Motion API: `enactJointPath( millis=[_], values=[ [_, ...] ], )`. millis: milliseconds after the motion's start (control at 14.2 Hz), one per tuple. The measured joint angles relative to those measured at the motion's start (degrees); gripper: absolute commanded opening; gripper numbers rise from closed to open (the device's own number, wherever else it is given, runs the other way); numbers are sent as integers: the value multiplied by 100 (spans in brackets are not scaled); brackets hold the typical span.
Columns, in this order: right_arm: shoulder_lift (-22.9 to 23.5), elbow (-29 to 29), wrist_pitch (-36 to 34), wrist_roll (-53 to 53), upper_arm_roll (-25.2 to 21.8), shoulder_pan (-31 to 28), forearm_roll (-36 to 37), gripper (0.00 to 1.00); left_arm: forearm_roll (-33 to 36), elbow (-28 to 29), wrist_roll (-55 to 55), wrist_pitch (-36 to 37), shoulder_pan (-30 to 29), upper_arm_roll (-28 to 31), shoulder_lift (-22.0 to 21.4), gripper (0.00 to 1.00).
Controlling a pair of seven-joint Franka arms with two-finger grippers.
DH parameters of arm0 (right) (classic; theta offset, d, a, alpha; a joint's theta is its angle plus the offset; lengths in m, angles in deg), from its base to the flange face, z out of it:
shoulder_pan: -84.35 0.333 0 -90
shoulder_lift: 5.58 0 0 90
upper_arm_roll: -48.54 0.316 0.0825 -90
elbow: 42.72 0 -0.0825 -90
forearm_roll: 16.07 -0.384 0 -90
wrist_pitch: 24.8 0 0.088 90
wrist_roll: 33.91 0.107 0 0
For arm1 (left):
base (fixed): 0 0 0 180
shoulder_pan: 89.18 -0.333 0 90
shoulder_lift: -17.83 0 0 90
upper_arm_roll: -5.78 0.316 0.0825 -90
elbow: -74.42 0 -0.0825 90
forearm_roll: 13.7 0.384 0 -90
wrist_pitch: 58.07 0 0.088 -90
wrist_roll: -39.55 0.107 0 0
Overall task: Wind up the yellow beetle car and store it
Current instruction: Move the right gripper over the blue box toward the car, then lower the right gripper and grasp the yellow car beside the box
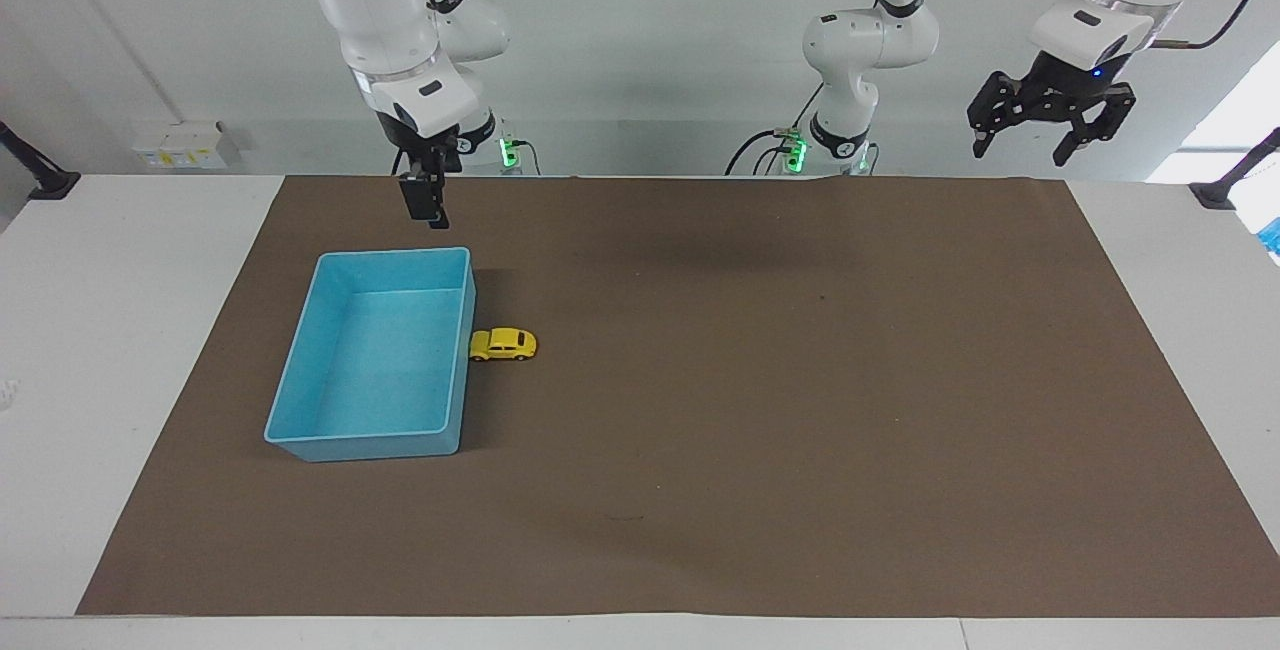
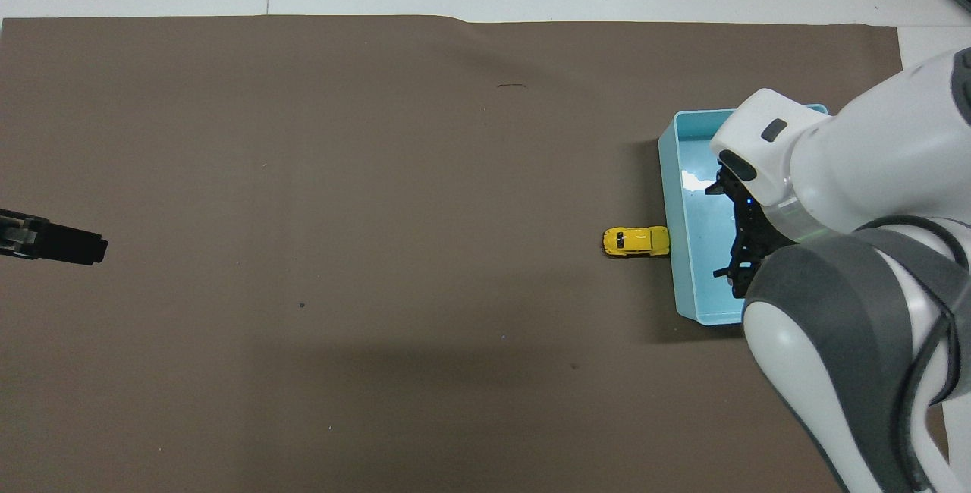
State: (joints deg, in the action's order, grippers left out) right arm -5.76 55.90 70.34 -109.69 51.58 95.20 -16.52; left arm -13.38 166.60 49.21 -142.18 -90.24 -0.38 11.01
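Observation:
The yellow beetle car point(image 1: 503, 344) stands on the brown mat, touching the long side wall of the light blue bin point(image 1: 395, 254) that faces the left arm's end. It also shows in the overhead view point(image 2: 636, 241) against the bin point(image 2: 669, 189). The bin is empty. My right gripper point(image 1: 426, 207) is open and empty, raised in the air over the middle of the bin's length; from above the right gripper point(image 2: 721, 233) covers part of the bin. My left gripper point(image 1: 1022, 152) is open and empty, held high over the middle of the mat's side at the left arm's end.
The brown mat point(image 1: 750, 380) covers most of the white table point(image 1: 120, 330). A tip of the left gripper point(image 2: 57, 240) shows at the overhead view's edge. Only the bin and the car lie on the mat.

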Motion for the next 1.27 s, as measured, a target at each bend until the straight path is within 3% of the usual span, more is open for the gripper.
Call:
enactJointPath(
  millis=[564, 1270],
  values=[
    [7, 976, 983, -74, -1, 0, 3, 100, -4, 18, -243, -2, -5, 13, -9, 100],
    [121, 1664, 1866, -96, -1, 5, 22, 100, -280, 20, -288, -158, -149, 37, -9, 100]
  ],
)
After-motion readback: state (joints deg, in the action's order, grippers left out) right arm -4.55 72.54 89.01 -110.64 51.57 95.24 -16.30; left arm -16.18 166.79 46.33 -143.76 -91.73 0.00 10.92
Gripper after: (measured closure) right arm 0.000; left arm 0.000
